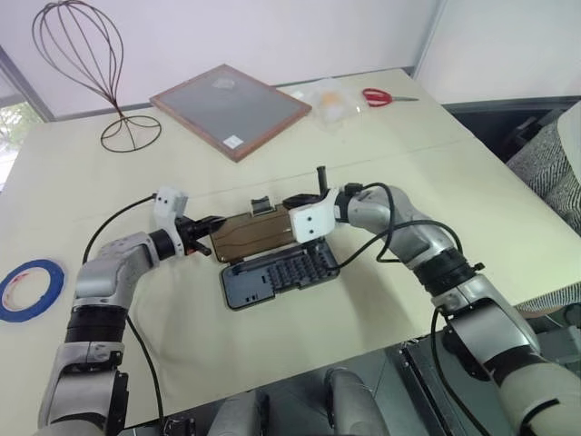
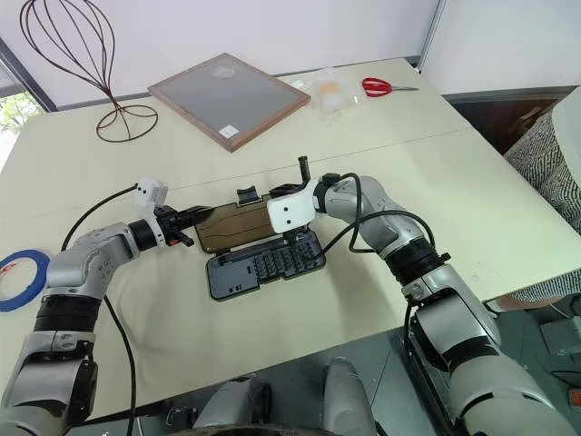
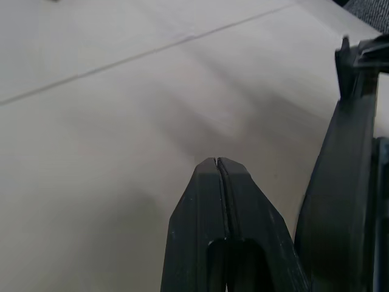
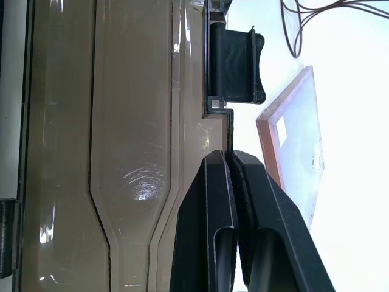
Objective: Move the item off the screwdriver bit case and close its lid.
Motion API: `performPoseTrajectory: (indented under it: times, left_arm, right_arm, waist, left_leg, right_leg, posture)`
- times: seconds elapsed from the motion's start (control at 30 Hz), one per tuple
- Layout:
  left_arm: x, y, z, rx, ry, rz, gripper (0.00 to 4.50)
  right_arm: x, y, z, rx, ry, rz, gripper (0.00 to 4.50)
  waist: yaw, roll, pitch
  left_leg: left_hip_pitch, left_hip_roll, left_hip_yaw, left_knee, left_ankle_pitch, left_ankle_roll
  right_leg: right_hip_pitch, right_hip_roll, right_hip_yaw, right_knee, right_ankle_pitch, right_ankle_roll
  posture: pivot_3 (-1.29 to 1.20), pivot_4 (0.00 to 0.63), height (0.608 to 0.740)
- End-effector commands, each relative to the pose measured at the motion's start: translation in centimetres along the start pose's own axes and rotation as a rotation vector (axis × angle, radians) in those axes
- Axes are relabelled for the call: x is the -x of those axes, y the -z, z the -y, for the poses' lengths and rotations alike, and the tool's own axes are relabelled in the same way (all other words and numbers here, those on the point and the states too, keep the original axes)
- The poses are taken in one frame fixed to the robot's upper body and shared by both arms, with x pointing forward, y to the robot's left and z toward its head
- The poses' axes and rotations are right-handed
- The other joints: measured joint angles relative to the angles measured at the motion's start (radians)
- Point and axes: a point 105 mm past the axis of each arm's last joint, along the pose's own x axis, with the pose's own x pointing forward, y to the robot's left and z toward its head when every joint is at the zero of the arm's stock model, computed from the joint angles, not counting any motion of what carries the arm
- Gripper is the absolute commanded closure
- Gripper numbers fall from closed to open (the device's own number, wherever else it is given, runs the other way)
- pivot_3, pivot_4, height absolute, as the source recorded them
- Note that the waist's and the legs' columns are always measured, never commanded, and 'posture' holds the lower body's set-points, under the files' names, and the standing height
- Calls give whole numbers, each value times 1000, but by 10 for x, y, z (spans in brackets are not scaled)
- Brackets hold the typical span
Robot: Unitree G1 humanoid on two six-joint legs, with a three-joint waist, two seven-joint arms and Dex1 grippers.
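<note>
**Tape off, lid half raised, closing in hand**

The tape (image 1: 32,289) lies flat on the table (image 1: 436,182) at 9 o'clock, well apart from the case (image 1: 277,272), so the first step looks done. What remains is shutting the lid (image 1: 254,232).

The lid stands partly raised from its hinge, between the two grippers, over the tray of bits. The right gripper (image 4: 231,159) has its fingers pressed together on the lid's free edge, just beside the black latch (image 4: 237,67); it seems to pinch that thin rim. The left gripper (image 3: 217,163) has its fingers together on nothing, its tip just beside the lid's 9 o'clock end; whether it touches I cannot tell.

Next, I judge, the right arm should swing the lid toward 6 o'clock, down over the tray, while the left steadies the case, then press the latch home. The light case may slide.
</note>
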Motion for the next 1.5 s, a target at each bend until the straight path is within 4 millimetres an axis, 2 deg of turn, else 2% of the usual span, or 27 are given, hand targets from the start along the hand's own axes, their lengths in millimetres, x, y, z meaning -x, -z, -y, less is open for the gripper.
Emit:
performPoseTrajectory:
  times: [0.03, 0.27, 0.37, 0.4, 0.43, 0.6, 0.83, 0.97, 1.03, 1.23, 1.5]
  left_arm:
    - [2, -5, 4, -35, 23, 11, 4500]
    - [0, -5, 10, -26, 59, 21, 4500]
    - [-2, -5, 13, -24, 73, 21, 4500]
    - [-2, -4, 14, -23, 79, 21, 4500]
    - [-3, -4, 15, -23, 84, 22, 4500]
    - [-5, -8, 20, -21, 106, 43, 4500]
    - [-2, -13, 29, -37, 154, 39, 4500]
    - [3, -14, 43, -50, 233, 19, 4500]
    - [8, -16, 52, -61, 283, 0, 4500]
    - [15, -11, 70, -80, 391, -78, 4500]
    - [14, 5, 90, -79, 495, -163, 4500]
  right_arm:
    - [2, -9, 9, 38, 18, 29, 4440]
    - [5, -10, 10, 39, 17, 31, 4440]
    - [7, -10, 12, 13, 23, 25, 3659]
    - [9, -9, 13, 2, 26, 22, 3086]
    - [10, -8, 14, -17, 32, 13, 2758]
    - [24, -6, 22, -159, 44, -17, 293]
    - [75, -3, 34, -397, 12, -41, 293]
    - [113, 9, 35, -486, 6, -94, 293]
    - [125, 15, 34, -519, 21, -129, 293]
    - [139, 32, 37, -567, 89, -207, 293]
    - [135, 32, 31, -572, 92, -213, 293]
  waist:
    - [-1, 0, 0]
    - [0, 0, 0]
    - [0, 0, 0]
    - [0, 0, 0]
    - [0, 0, 0]
    - [4, 0, 0]
    - [26, 0, 0]
    - [37, 0, 0]
    - [43, 0, 0]
    - [50, 0, 0]
    - [54, -1, 0]
  left_leg:
    - [0, 0, 0, 0, 0, 0]
    - [0, 0, 0, 0, 0, 0]
    - [0, 0, 0, 0, 0, 0]
    - [0, 0, 0, 0, 0, 0]
    - [0, 0, 0, 0, 0, 0]
    - [-1, 0, 0, 1, 0, 0]
    - [-2, 0, 0, 2, 0, 0]
    - [-3, 0, 0, 3, 0, 1]
    - [-3, 0, 0, 3, -1, 1]
    - [-3, 0, 1, 3, -1, 1]
    - [-3, 0, 1, 4, -1, 1]
  right_leg:
    - [0, 0, 0, 0, 0, 0]
    - [0, 0, 0, 0, 0, 0]
    - [0, 0, 0, 0, 0, 0]
    - [0, 0, 0, 0, 0, 0]
    - [0, 0, 0, 0, 0, 0]
    - [0, 0, 0, 0, 0, 0]
    - [0, 0, 0, 0, 0, 0]
    - [0, 0, 0, 0, 0, 0]
    - [0, 0, 0, 0, 0, 0]
    - [0, 0, 0, 0, 0, 0]
    - [0, -1, 0, 0, 0, 0]
  posture:
    - [0, 150, 740]
    - [0, 150, 740]
    - [0, 150, 740]
    - [0, 150, 740]
    - [0, 150, 740]
    - [0, 150, 740]
    - [0, 150, 740]
    - [0, 150, 740]
    - [0, 150, 740]
    - [0, 150, 740]
    - [0, 150, 740]
